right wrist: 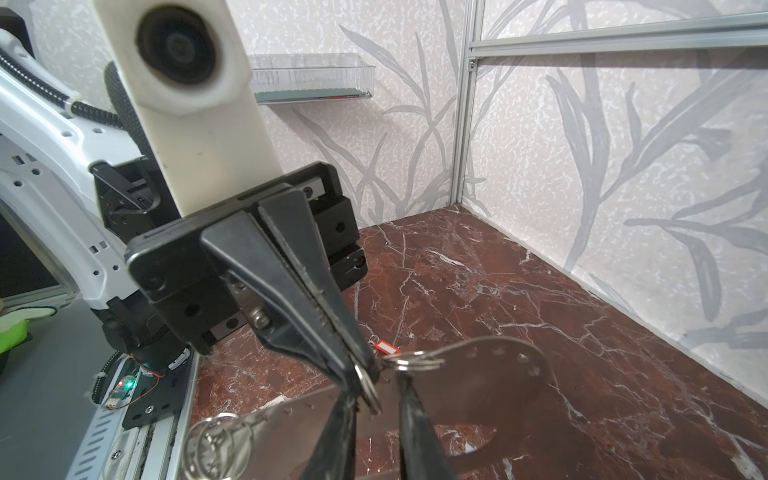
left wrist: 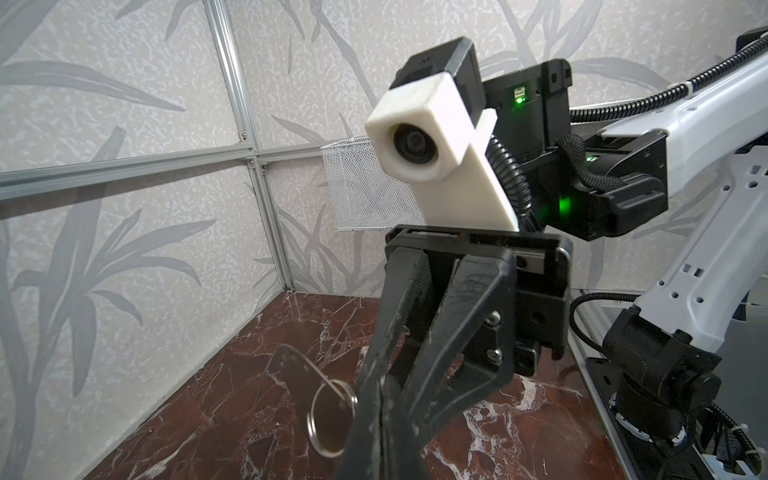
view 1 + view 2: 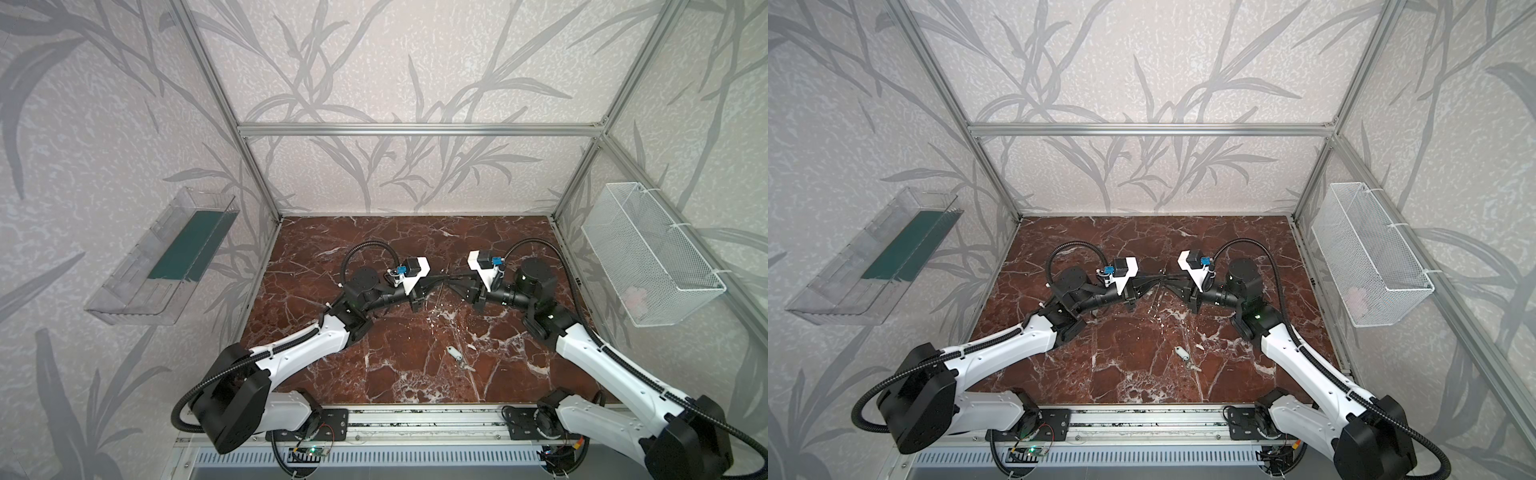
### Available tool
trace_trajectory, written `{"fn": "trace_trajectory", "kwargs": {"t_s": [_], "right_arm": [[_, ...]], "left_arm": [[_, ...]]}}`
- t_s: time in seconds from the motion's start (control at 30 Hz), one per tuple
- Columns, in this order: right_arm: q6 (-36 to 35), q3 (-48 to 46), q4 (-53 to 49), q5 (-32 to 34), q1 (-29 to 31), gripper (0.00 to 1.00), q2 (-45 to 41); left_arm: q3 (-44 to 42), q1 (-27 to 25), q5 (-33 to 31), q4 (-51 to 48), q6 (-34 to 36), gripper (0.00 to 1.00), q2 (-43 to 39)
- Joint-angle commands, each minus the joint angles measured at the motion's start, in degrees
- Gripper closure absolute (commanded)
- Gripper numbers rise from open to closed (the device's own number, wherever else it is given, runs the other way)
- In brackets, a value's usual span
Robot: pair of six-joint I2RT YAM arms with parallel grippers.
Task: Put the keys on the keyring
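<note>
Your left jaws are pressed shut on a split ring [image 1: 372, 397] just beside the keyring [image 1: 490, 374], which is up above the counter [image 3: 415, 249] mid-scene. Your right jaws stand narrowly apart by it, grip unclear. The white-tagged key [image 3: 455, 354] lies on the counter, well apart.

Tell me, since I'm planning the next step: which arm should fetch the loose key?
Right, probably: the left pincer is shut on the split ring, while the key lies slightly right of centre.
</note>
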Motion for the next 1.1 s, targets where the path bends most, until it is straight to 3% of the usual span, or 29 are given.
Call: {"fn": "trace_trajectory", "kwargs": {"t_s": [0.0,0.23,0.27,0.33,0.43,0.57,0.77,1.07], "right_arm": [[0.5,-0.2,2.8,-2.7,0.0,0.85,-0.1],[-1.1,0.0,0.1,-2.5,0.0,0.97,-1.0],[-1.4,0.2,-0.6,-2.3,-0.1,1.0,-1.2],[-1.9,1.0,-3.5,-1.8,-0.1,1.0,-1.3],[-5.0,4.3,-13.9,-0.4,0.0,1.0,-0.4],[-8.8,8.0,-25.3,2.8,-0.1,1.0,0.4],[-11.8,13.7,-35.7,5.4,-0.1,1.0,3.3],[-14.2,20.2,-44.2,7.7,1.0,1.0,7.0]], "left_arm": [[1.0,0.0,2.1,1.3,-0.5,1.0,-0.7],[1.3,0.0,1.4,-1.0,1.3,1.0,-1.3],[1.5,0.0,0.9,-3.0,2.8,0.95,-1.6],[2.7,0.0,-1.9,-9.5,7.8,0.68,-2.4],[5.5,0.0,-6.4,-19.5,17.3,0.59,-4.3],[9.9,-0.1,-10.7,-32.1,28.5,0.6,-5.7],[13.0,-1.7,-13.3,-42.6,38.8,0.64,-6.1],[15.8,-5.7,-18.8,-47.1,46.2,0.71,-2.9]]}}
